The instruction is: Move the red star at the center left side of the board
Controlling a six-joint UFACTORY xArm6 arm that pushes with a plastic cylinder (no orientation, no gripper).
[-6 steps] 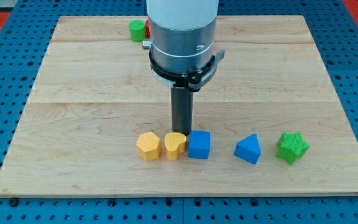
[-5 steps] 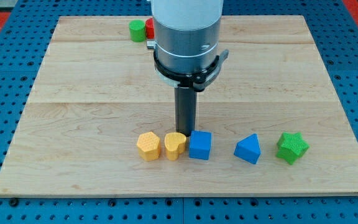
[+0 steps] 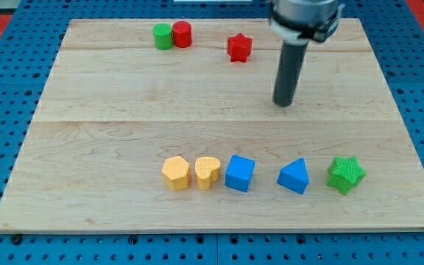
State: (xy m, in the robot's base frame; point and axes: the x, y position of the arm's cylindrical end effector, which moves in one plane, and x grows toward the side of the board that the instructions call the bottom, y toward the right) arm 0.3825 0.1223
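Observation:
The red star [image 3: 239, 47] lies near the view's top, a little right of the middle of the wooden board [image 3: 109, 110]. My tip [image 3: 283, 103] rests on the board below and to the right of the star, clearly apart from it. The tip touches no block. The row of blocks near the view's bottom lies well below the tip.
A green cylinder [image 3: 163, 35] and a red cylinder [image 3: 182, 34] stand side by side at the top left. Along the bottom lie a yellow hexagon [image 3: 176, 173], a yellow heart [image 3: 207, 172], a blue cube [image 3: 239, 173], a blue triangular block [image 3: 294, 177] and a green star [image 3: 345, 174].
The arm has swung from beside the yellow heart and blue cube up and to the right, uncovering the red star and red cylinder. The blue cube has turned slightly.

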